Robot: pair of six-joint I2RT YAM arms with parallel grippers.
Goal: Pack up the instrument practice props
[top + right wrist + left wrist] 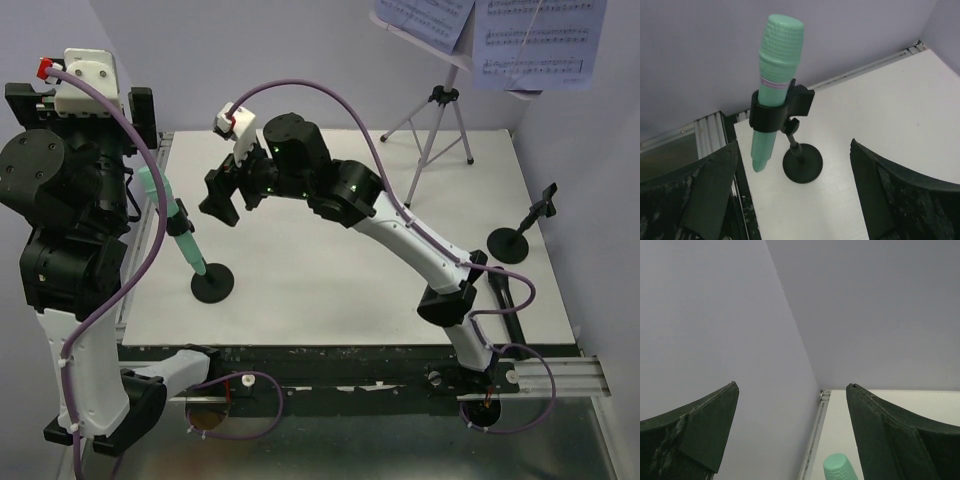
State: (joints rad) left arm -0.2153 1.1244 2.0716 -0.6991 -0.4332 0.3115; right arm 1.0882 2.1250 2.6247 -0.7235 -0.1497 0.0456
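Reaching across the white table [350, 270], the right gripper [232, 200] hangs with its jaws wide apart and empty, just right of the green microphone [178, 228]. We see that microphone clipped at a tilt in a short black stand [213, 283] near the table's left edge, its head pointing up toward the far left. From the right wrist we find microphone and stand framed between the dark fingers [705, 190], beyond their tips and touching neither. The left gripper [792, 387] is raised high on the left, jaws likewise spread and holding nothing, facing the wall corner [790, 325]. A silver tripod [437, 125] carries sheet music [530, 40] at the far right. A second black stand [512, 240] stands near the right edge.
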